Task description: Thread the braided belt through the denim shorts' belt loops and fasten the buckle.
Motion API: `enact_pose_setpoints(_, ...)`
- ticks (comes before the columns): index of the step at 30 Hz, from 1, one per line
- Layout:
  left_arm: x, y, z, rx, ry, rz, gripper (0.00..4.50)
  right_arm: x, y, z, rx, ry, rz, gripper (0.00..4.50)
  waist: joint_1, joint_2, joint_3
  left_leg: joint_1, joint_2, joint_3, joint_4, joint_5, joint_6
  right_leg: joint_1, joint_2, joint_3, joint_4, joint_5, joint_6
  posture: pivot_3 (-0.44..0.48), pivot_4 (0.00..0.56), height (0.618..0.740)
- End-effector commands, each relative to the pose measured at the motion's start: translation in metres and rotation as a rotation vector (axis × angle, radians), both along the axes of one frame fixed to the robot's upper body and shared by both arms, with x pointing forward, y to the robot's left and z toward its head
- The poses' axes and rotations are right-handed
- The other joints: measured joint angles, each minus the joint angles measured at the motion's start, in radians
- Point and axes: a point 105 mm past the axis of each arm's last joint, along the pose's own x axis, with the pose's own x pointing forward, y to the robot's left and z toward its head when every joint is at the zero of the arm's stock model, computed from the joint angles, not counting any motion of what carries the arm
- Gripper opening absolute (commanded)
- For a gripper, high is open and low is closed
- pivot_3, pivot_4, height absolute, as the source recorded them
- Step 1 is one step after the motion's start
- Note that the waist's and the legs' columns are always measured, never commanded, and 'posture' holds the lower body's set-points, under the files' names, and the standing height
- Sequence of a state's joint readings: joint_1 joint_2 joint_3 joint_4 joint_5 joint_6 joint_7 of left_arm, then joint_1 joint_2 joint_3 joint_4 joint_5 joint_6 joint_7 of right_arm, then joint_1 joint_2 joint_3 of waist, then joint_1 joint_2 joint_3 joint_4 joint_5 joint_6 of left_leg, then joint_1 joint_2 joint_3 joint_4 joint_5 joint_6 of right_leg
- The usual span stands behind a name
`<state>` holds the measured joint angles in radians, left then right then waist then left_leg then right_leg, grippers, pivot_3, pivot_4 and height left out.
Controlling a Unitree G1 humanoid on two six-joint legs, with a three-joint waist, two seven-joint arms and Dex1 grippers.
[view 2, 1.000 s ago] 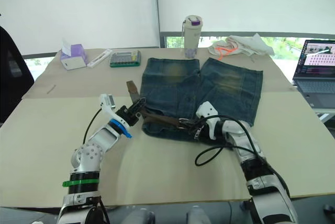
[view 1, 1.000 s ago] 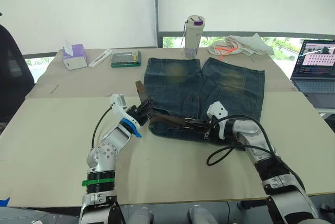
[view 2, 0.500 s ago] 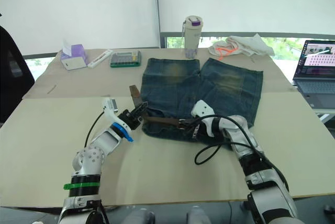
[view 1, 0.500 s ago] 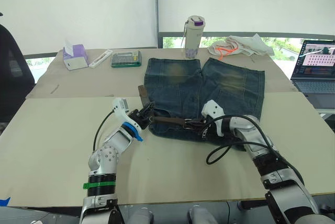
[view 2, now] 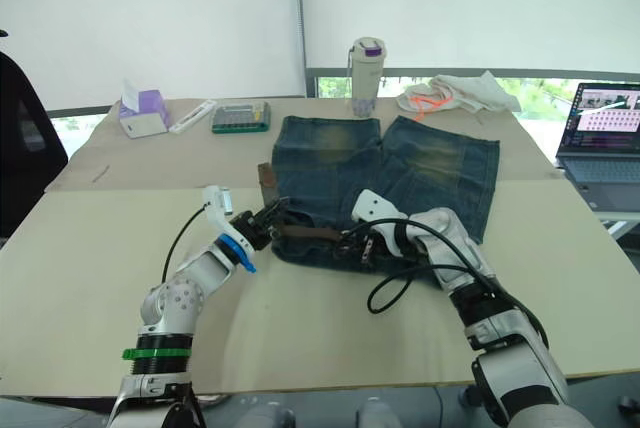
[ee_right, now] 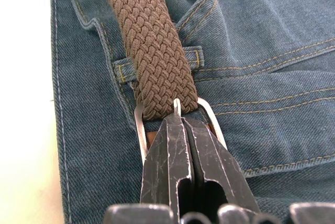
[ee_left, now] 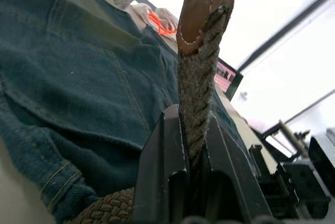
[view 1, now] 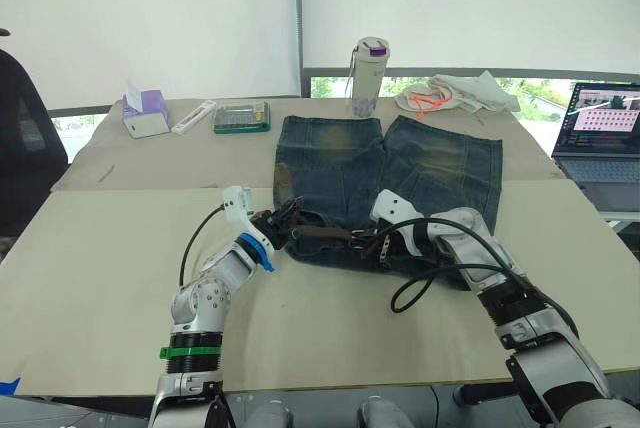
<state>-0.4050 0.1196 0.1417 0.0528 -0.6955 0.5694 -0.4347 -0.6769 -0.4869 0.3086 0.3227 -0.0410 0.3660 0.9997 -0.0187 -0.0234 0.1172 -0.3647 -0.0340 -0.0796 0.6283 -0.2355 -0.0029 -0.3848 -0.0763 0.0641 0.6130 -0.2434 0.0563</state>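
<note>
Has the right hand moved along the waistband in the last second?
No. The right hand, shut on the buckle, has barely moved along the shorts.

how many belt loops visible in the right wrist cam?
1. A single belt loop lies on the denim shorts waistband, crossing behind the braided belt just above the buckle. Others may be hidden under the belt or out of frame.
</note>
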Motion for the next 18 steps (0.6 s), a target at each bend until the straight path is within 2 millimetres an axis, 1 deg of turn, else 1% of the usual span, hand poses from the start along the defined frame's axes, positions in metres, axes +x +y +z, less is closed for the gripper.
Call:
enact_pose_setpoints(1, -0.001, -0.027, 0.045, 0.074, -0.214, -0.107, 0.00, -0.015, -0.010, -0.054, -0.135, 0.181, -0.053, 0.04, 0.001, -0.001, -0.001, 0.000, 0.000, 0.000, 0.000, 0.000, 0.000, 0.000, 0.000, 0.000, 0.000, 0.000, 0.000, 0.000, 0.150, 0.740)
enact_pose_setpoints(3, -0.004, -0.043, 0.060, 0.096, -0.287, -0.178, 0.00, -0.015, -0.009, -0.057, -0.141, 0.188, -0.056, 0.04, 0.000, -0.003, -0.002, 0.000, 0.000, 0.001, 0.000, 0.000, 0.000, 0.001, 0.000, 0.000, 0.000, 0.000, 0.000, 0.000, 0.150, 0.740)
enact_pose_setpoints(5, -0.008, -0.052, 0.067, 0.096, -0.324, -0.224, 0.00, -0.016, -0.008, -0.059, -0.144, 0.194, -0.056, 0.04, -0.004, -0.003, -0.005, 0.001, 0.000, 0.001, 0.000, 0.000, 0.000, 0.001, 0.000, 0.000, 0.000, 0.000, 0.000, 0.000, 0.150, 0.740)
enact_pose_setpoints(7, -0.018, -0.068, 0.078, 0.077, -0.368, -0.313, 0.00, -0.018, -0.006, -0.063, -0.143, 0.204, -0.059, 0.04, -0.012, -0.003, -0.005, 0.002, 0.000, 0.001, -0.001, 0.000, 0.000, 0.001, 0.000, 0.000, 0.000, 0.000, 0.000, 0.000, 0.150, 0.740)
enact_pose_setpoints(9, -0.023, -0.075, 0.083, 0.065, -0.388, -0.361, 0.00, -0.019, -0.005, -0.065, -0.142, 0.210, -0.061, 0.04, -0.021, -0.003, -0.005, 0.003, 0.001, 0.000, -0.001, 0.000, 0.000, 0.002, 0.001, 0.000, 0.000, 0.000, 0.000, 0.000, 0.150, 0.740)
enact_pose_setpoints(11, -0.034, -0.084, 0.091, 0.022, -0.407, -0.437, 0.00, -0.021, -0.004, -0.067, -0.136, 0.219, -0.069, 0.04, -0.025, -0.003, -0.005, 0.003, 0.001, 0.000, -0.001, -0.001, 0.000, 0.001, 0.001, 0.000, 0.001, -0.001, 0.000, 0.000, 0.150, 0.740)
enact_pose_setpoints(13, -0.050, -0.095, 0.097, -0.011, -0.429, -0.540, 0.00, -0.022, -0.004, -0.070, -0.129, 0.227, -0.081, 0.04, -0.026, -0.003, -0.005, 0.004, 0.002, 0.000, -0.001, -0.001, 0.000, 0.002, 0.001, 0.000, 0.001, -0.001, 0.000, 0.000, 0.150, 0.740)
enact_pose_setpoints(15, -0.061, -0.101, 0.100, -0.049, -0.432, -0.613, 0.00, -0.023, -0.004, -0.071, -0.123, 0.231, -0.093, 0.04, -0.026, -0.003, -0.005, 0.004, 0.002, 0.000, -0.001, -0.001, 0.000, 0.002, 0.001, 0.000, 0.001, -0.001, 0.000, 0.000, 0.150, 0.740)
enact_pose_setpoints(18, -0.088, -0.105, 0.105, -0.137, -0.416, -0.786, 0.00, -0.023, -0.004, -0.072, -0.103, 0.232, -0.121, 0.04, -0.027, -0.003, -0.005, 0.004, 0.002, 0.000, -0.001, -0.001, 0.000, 0.002, 0.001, 0.000, 0.001, -0.001, 0.000, 0.000, 0.150, 0.740)
